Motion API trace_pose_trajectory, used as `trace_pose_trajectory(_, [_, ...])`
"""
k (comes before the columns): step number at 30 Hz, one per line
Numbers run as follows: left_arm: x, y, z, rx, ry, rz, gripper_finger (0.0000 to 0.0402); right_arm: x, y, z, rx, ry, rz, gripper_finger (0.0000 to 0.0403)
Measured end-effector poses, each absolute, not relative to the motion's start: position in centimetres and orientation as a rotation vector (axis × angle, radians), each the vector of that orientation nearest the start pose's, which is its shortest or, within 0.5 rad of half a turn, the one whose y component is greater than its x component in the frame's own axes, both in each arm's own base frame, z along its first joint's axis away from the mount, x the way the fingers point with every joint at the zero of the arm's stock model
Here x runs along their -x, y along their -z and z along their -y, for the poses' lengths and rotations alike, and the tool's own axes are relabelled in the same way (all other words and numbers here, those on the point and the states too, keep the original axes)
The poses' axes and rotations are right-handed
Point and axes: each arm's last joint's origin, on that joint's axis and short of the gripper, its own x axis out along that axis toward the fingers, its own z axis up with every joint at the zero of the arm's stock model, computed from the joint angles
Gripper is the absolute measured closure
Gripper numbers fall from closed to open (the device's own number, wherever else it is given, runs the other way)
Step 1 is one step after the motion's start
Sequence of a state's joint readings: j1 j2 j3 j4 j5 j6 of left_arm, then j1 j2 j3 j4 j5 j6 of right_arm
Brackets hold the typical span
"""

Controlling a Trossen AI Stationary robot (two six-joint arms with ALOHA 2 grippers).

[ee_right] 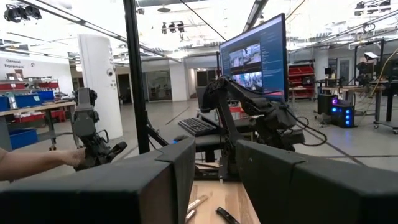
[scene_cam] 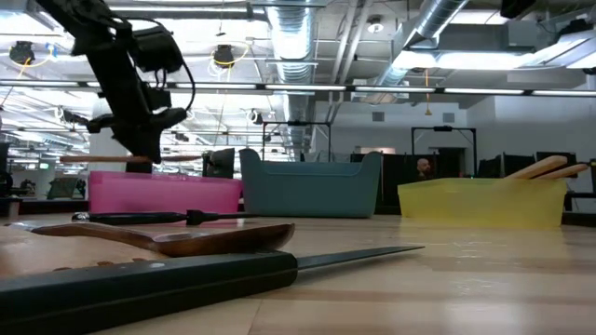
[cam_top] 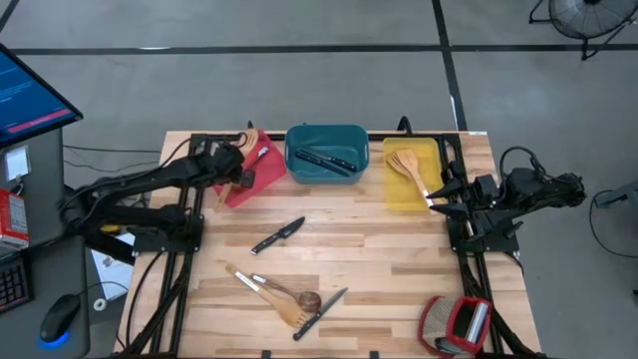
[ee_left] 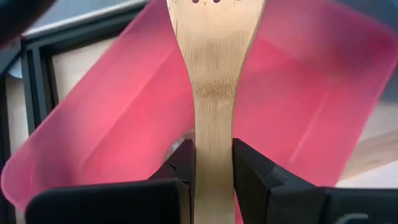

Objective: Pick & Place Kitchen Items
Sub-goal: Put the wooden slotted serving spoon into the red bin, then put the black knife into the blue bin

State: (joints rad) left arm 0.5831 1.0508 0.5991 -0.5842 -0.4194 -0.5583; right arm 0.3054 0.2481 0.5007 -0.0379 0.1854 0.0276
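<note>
My left gripper (ee_left: pixel 214 155) is shut on a light wooden slotted spatula (ee_left: pixel 214 56) above the red tray (cam_top: pixel 234 191) at the table's far left. In the low view the spatula (scene_cam: pixel 98 159) shows just above the tray's rim (scene_cam: pixel 168 179). The teal tray (cam_top: pixel 326 175) holds black-handled knives (cam_top: pixel 324 160), and the yellow tray (cam_top: pixel 409 199) holds wooden spatulas (cam_top: pixel 407 166). A knife (cam_top: pixel 278 235) lies mid-table. Wooden utensils (cam_top: pixel 269 291) and another knife (cam_top: pixel 321 312) lie near the front edge. My right gripper (ee_right: pixel 214 162) waits open at the table's right edge. My left gripper pinches the spatula's handle (ee_left: pixel 214 124) between its two fingers (ee_left: pixel 183 158), which bear on the handle's two narrow edges. The fingers slant down from the table's left side. The slotted head points away from the gripper over the tray, and the spatula is lifted clear.
A bulky red-and-silver object (cam_top: pixel 457 324) sits at the near right corner. The three trays stand in a row along the far edge. Bare wood lies between the mid-table knife and the right arm (cam_top: pixel 498 199).
</note>
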Motion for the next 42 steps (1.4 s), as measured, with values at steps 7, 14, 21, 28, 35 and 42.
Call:
trace_pose_trajectory(7, [-15.1, -19.0, -11.4, 0.548, -1.193, -0.849, 0.0341, -7.8, -30.7, -1.9, -0.102, -0.125, 0.191, 0.0277])
trace_pose_trajectory(14, [-15.1, -19.0, -11.4, 0.545, -1.194, -0.848, 0.0315, -7.8, -30.7, -1.9, -0.102, -0.125, 0.191, 0.0277])
trace_pose_trajectory(21, [-15.1, -19.0, -11.4, 0.539, -1.196, -0.848, 0.0286, -7.8, -30.7, -1.9, -0.102, -0.125, 0.191, 0.0277])
trace_pose_trajectory(28, [-15.8, -19.9, -10.8, 0.558, -1.016, -0.781, 0.0246, -7.8, -30.7, -1.9, -0.113, -0.126, 0.191, 0.0277])
trace_pose_trajectory(35, [-17.2, -23.5, -7.5, 0.569, -0.588, -0.532, 0.0230, -7.8, -30.7, -1.9, -0.113, -0.126, 0.191, 0.0277])
trace_pose_trajectory(42, [-18.1, -24.3, -2.3, 0.528, -0.336, -0.530, 0.0233, -7.9, -30.5, -1.9, -0.109, -0.125, 0.173, 0.0277])
